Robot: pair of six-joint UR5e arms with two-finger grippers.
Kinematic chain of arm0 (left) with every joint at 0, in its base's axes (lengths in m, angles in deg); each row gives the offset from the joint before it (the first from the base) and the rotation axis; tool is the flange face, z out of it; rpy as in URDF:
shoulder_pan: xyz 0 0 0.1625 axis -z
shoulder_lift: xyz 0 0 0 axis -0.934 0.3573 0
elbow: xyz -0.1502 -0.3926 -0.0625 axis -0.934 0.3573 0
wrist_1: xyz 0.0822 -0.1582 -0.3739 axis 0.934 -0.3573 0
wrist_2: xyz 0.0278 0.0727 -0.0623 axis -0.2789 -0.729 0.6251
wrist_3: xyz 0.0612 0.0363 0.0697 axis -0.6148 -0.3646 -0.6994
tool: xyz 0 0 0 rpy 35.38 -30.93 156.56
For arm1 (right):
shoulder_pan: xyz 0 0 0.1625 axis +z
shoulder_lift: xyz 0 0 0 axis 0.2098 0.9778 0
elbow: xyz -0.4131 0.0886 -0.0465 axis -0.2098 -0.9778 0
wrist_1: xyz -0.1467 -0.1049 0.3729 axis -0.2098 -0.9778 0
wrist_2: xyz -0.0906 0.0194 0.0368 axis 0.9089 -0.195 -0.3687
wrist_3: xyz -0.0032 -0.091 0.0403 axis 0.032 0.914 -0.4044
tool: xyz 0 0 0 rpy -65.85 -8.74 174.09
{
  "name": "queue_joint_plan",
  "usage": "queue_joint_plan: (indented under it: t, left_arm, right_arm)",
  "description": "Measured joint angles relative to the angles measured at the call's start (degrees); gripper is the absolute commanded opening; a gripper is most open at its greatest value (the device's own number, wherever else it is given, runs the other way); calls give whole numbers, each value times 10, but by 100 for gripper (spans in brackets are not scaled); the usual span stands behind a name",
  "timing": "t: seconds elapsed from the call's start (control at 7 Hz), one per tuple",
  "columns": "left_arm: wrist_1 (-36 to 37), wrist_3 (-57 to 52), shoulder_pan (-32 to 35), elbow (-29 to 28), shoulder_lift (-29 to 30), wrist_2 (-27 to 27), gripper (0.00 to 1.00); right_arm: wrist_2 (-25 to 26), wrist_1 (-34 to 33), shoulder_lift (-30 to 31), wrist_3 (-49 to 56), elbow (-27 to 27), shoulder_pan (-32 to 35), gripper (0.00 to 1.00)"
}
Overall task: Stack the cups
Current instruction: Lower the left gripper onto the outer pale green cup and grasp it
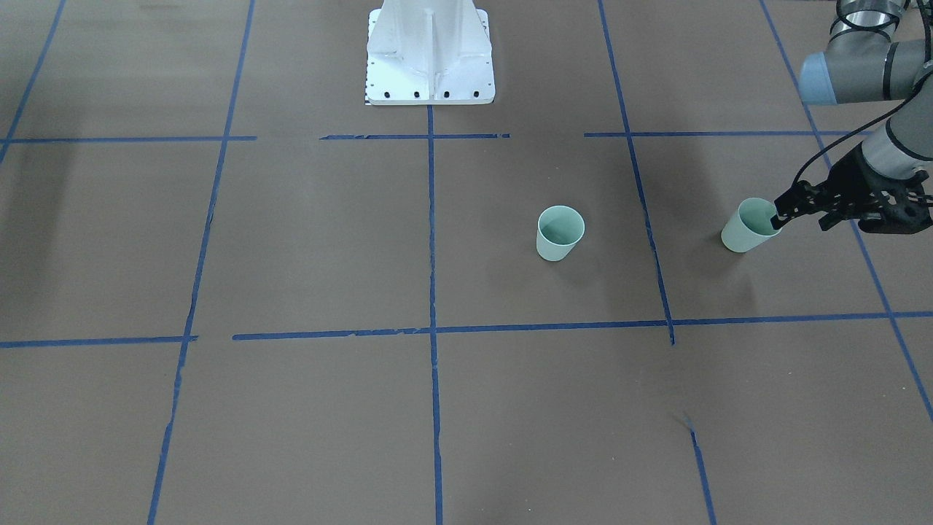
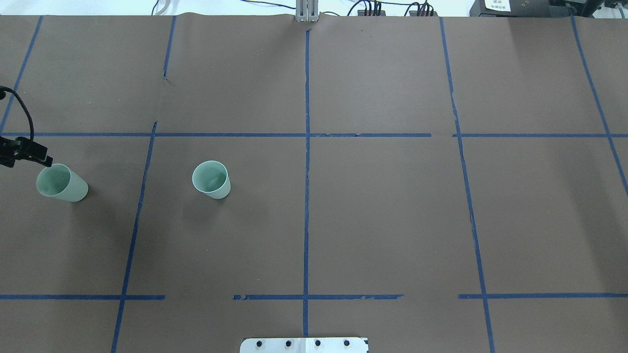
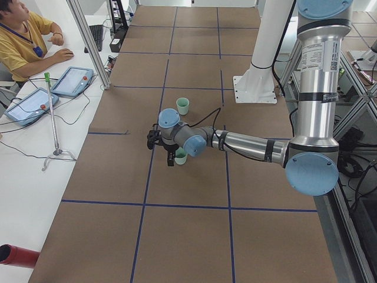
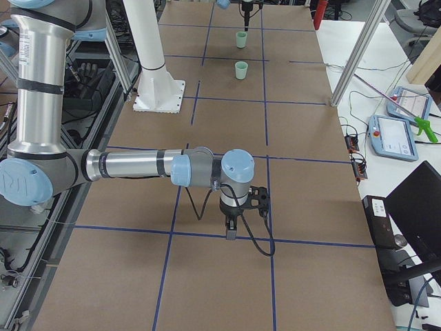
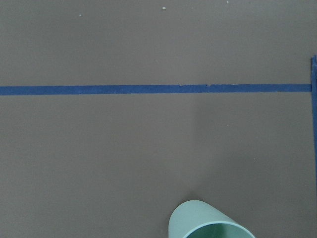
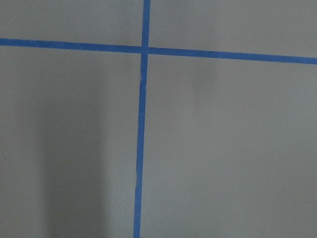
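Note:
Two pale mint-green cups stand upright on the brown table. One cup (image 1: 560,233) (image 2: 211,179) is near the middle. The other cup (image 1: 751,226) (image 2: 61,183) is further to my left. My left gripper (image 1: 802,220) hangs just beside this cup's rim, its jaws apart, one fingertip (image 2: 45,160) at the rim. It holds nothing that I can see. The left wrist view shows only this cup's rim (image 5: 210,223) at its bottom edge. My right gripper (image 4: 231,231) hovers over bare table far from both cups, and it is open.
Blue tape lines (image 2: 306,147) divide the table into squares. The white robot pedestal (image 1: 430,58) stands at the table's back middle. An operator (image 3: 23,41) sits at a side desk with tablets (image 3: 70,81), off the table.

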Motion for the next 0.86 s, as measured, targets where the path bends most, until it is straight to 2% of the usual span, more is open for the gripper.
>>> queue_joint_plan:
  t: [0.14,0.29,0.86]
  left_arm:
    - [-1,3,-9,-5,-1,-7,34]
    - [0,4,-15,-6,-2,-7,0]
    - [10,5,-26,-1,-2,33,0]
  right_arm:
    - [0,0,0,0,0,0,100]
    - [0,0,0,0,0,0,100]
    - [0,0,0,0,0,0,100]
